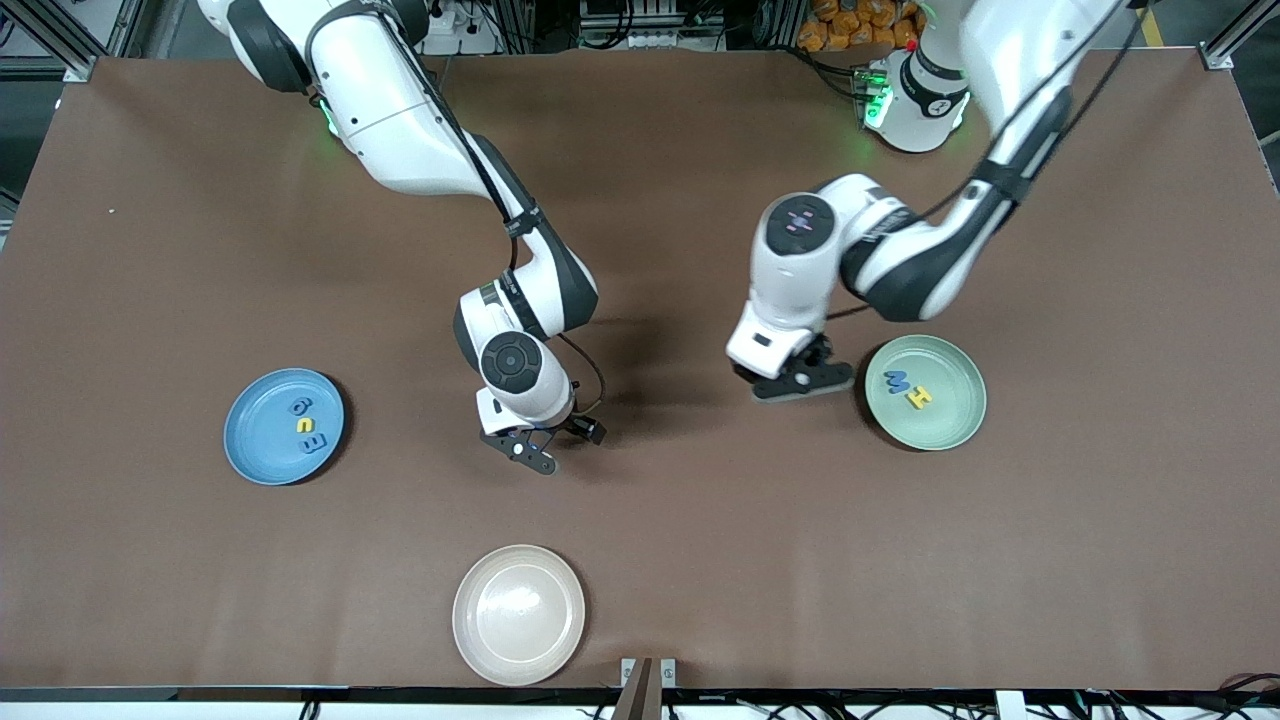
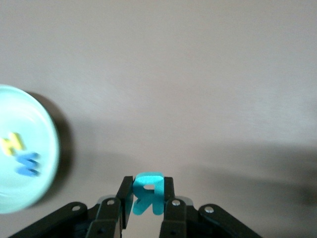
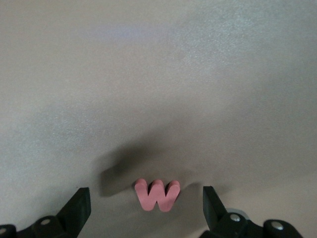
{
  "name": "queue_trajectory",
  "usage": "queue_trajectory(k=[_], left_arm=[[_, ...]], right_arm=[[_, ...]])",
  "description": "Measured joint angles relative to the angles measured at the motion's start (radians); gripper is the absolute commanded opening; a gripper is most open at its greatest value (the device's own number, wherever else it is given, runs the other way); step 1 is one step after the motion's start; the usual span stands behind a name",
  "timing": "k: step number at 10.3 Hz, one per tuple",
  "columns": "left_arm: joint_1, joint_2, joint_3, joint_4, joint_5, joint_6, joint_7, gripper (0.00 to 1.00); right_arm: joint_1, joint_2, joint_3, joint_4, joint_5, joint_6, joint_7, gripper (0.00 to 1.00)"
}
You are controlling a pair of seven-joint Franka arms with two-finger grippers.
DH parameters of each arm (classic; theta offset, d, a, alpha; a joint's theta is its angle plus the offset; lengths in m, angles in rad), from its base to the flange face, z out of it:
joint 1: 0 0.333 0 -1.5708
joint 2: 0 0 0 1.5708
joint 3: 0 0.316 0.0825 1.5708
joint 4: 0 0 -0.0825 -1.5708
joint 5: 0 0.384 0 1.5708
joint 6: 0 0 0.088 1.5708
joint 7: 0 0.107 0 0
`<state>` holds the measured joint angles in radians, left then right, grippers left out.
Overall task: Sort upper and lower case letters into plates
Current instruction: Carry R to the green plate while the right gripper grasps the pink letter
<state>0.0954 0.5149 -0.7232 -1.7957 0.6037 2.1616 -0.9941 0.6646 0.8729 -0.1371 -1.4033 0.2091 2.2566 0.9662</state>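
Teal R pinched in left gripper beside green plate; could slip if jolted. Red w between right gripper's wide fingers; could skid.

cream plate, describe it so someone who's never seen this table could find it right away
Start at the edge of the brown table closest to the front camera, about midway along it. The cream plate sits there alone, nearer to that camera than both grippers. Unlike the blue plate and the green plate, which each hold small toy letters, it is pale beige and holds nothing.
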Motion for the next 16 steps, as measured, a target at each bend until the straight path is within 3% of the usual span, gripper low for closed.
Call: queue_trajectory(k=[2,4,10,11,13,16], left_arm=[[0.16,-0.003,-0.088,0.0,0.0,-0.082,0.21,0.0],[0.27,-0.003,-0.133,-0.002,0.0,-0.149,0.369,0.0],[0.406,0.051,-0.136,-0.043,0.0,-0.172,0.467,0.0],[0.419,0.073,-0.136,-0.043,0.0,-0.171,0.468,0.09],[0.432,0.107,-0.136,-0.042,0.0,-0.167,0.468,0.41],[0.435,0.117,-0.137,-0.042,0.0,-0.166,0.468,0.71]], right_arm=[[0.0,0.004,0.0,-0.002,0.0,0.0,0.031,1.0],[-0.001,0.01,-0.004,-0.011,0.0,0.0,0.033,1.0],[-0.002,0.012,-0.004,-0.019,0.0,0.014,0.033,1.0],[-0.002,0.012,-0.004,-0.019,0.0,0.014,0.033,1.0],[-0.002,0.011,-0.004,-0.019,0.0,0.015,0.033,1.0],[-0.002,0.011,-0.003,-0.019,0.0,0.019,0.034,1.0]])
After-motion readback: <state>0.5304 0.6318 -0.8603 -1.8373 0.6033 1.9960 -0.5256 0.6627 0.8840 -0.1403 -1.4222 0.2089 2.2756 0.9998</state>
